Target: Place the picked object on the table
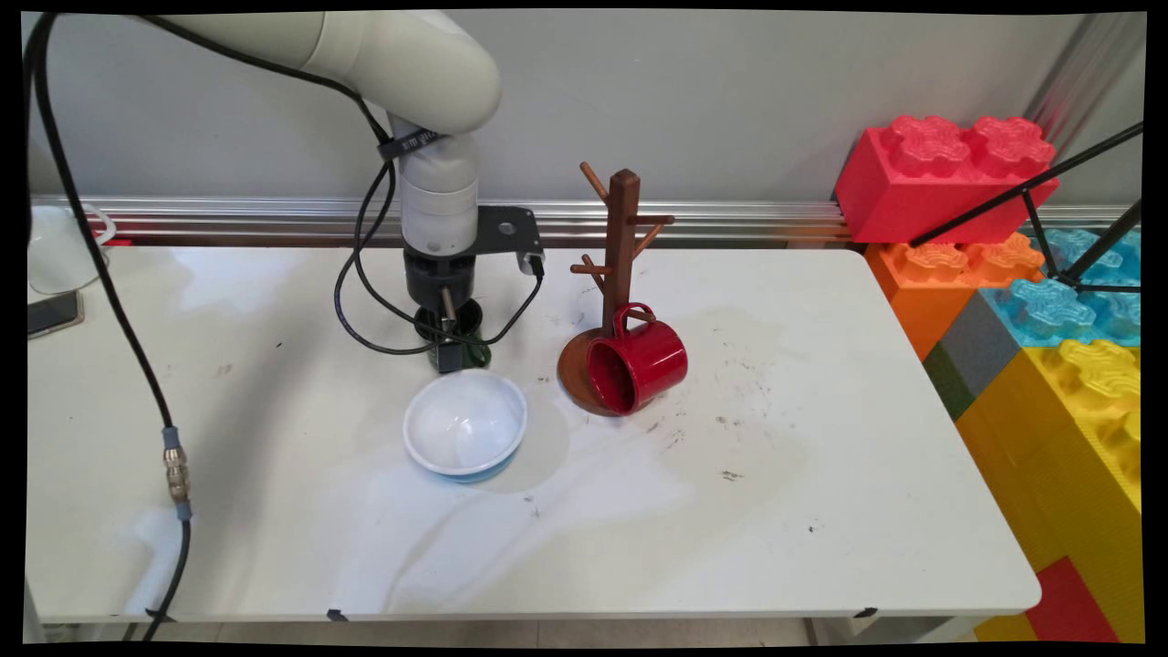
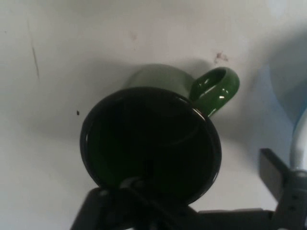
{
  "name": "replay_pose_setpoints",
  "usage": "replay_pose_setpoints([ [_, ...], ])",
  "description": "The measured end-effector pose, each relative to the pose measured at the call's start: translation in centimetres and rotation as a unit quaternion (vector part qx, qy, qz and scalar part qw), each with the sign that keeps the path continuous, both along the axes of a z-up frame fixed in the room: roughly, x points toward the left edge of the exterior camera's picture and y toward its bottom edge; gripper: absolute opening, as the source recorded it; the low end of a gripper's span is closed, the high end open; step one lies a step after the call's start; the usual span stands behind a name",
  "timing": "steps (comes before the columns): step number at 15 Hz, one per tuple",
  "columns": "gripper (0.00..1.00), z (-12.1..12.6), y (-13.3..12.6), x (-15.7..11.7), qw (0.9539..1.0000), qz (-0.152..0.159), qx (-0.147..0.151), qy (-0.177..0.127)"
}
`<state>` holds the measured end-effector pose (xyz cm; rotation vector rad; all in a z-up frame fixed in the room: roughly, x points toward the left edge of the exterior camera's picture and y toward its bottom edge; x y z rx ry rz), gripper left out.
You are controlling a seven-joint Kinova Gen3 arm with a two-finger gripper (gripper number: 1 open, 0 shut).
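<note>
My gripper (image 1: 449, 342) points straight down over a dark green mug (image 1: 463, 336) that stands upright on the white table (image 1: 776, 474), left of centre. In the hand view I look down into the green mug (image 2: 148, 143), its handle toward the upper right. The gripper (image 2: 201, 191) is open: one fingertip (image 2: 274, 172) stands clear of the mug's rim on the handle side, and the other is lost against the dark mug. A white bowl (image 1: 465, 424) with a blue outside sits just in front of the mug, also at the bowl's edge (image 2: 293, 86) in the hand view.
A brown wooden mug tree (image 1: 622, 237) stands right of the gripper, with a red mug (image 1: 637, 360) hanging by its handle from a low branch above the tree's round base. Large toy bricks (image 1: 1031, 274) are stacked beyond the table's right edge. A phone (image 1: 53, 313) lies at far left. Black cables (image 1: 365, 301) hang from the arm.
</note>
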<state>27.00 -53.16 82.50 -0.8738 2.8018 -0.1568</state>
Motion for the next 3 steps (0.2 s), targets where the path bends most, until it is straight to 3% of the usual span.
replay_pose_setpoints([
  [3,1.00,0.40,-0.19,0.07,1.0000,0.002,-0.005,0.003],
])
